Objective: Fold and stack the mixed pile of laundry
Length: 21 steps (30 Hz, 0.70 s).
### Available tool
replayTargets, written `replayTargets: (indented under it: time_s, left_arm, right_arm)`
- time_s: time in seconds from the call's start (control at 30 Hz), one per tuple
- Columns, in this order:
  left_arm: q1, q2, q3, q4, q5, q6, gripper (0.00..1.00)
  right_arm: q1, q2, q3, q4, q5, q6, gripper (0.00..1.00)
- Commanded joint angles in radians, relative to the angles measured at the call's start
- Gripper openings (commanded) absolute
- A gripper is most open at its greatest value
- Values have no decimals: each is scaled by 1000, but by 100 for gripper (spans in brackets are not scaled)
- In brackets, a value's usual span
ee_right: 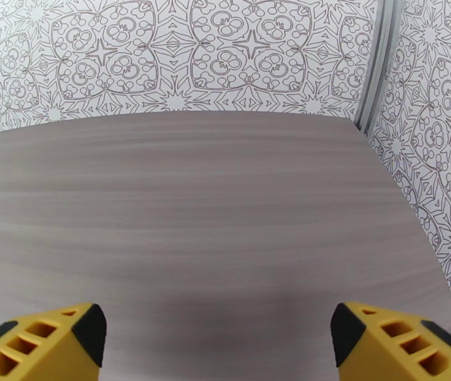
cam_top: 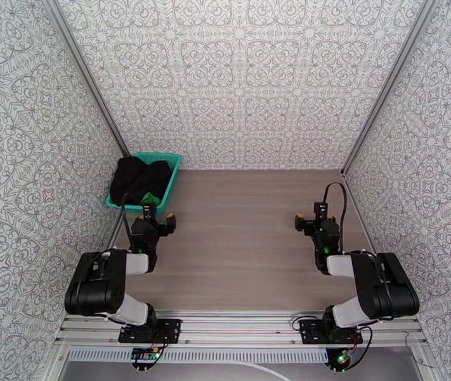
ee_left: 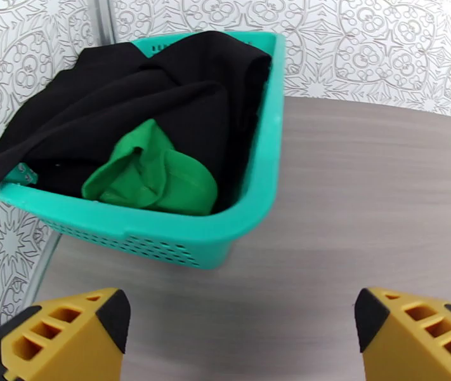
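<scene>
At the near edge the 2 arms sit tucked back over their bases, and neither holds anything. The left fingers (ee_left: 66, 331) are spread wide over bare wood, pointed toward the basket, and the right fingers (ee_right: 41, 341) are spread just as wide above the worktop (cam_top: 244, 242) on the other side, well apart from any cloth. Between them the wood carries nothing folded. Further off, in the far-left corner against the patterned wall, stands the teal basket (ee_left: 269, 153), and the whole pile is inside it. The black shirt (ee_left: 130, 90) is bunched across most of it and draped over the left rim. The green shirt (ee_left: 155, 179) is crumpled in a lump at the near side, touching the black cloth around it. By my reckoning the job has not begun: both garments have to be lifted out, spread flat, folded and laid 1 on the other.
</scene>
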Motion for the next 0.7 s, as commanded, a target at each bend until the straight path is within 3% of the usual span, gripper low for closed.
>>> replayTargets:
  time_s: [0.0,0.67]
  left_arm:
    - [1,3,13,-17,25,-11,100]
    - [2,3,14,-16,32,-13,99]
  right_arm:
    - [-8,2,16,-4,-14,-10,99]
    - [-8,2,17,-6,-15,-8,99]
